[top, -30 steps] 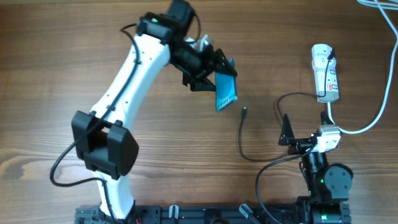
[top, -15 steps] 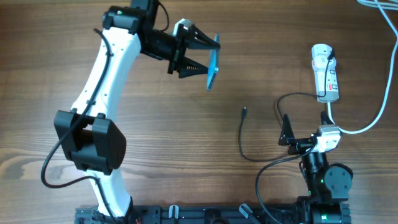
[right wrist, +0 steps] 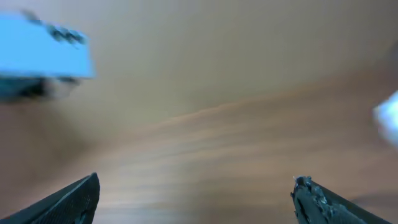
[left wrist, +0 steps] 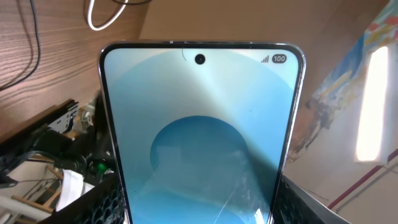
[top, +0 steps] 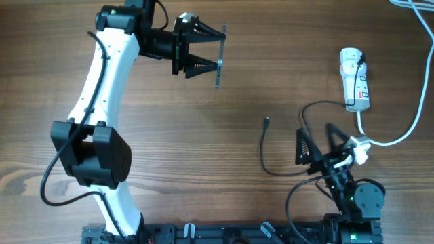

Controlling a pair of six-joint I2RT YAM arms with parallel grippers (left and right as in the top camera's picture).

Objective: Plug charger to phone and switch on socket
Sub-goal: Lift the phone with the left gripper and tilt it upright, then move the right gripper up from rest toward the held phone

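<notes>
I hold the phone (top: 219,59) clamped in my left gripper (top: 215,49), lifted at the far side and edge-on from overhead. In the last second it has swung left, away from the charger (top: 263,146), whose tip lies unplugged at centre-right. The right gripper (top: 316,141), jaws apart and empty, has turned at near right. Plugging in and switching the socket (top: 354,88) remain.

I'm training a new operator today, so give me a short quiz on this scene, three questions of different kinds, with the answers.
1. True or false: the charger's plug tip is already in the phone.
2. Which holds the phone? A: left pincer. B: right pincer. C: neither.
3. Fill in: the right pincer's jaws stand ____.

Key: 1 false, the plug tip lies on the table. 2 A. 3 open, with nothing between them.
</notes>
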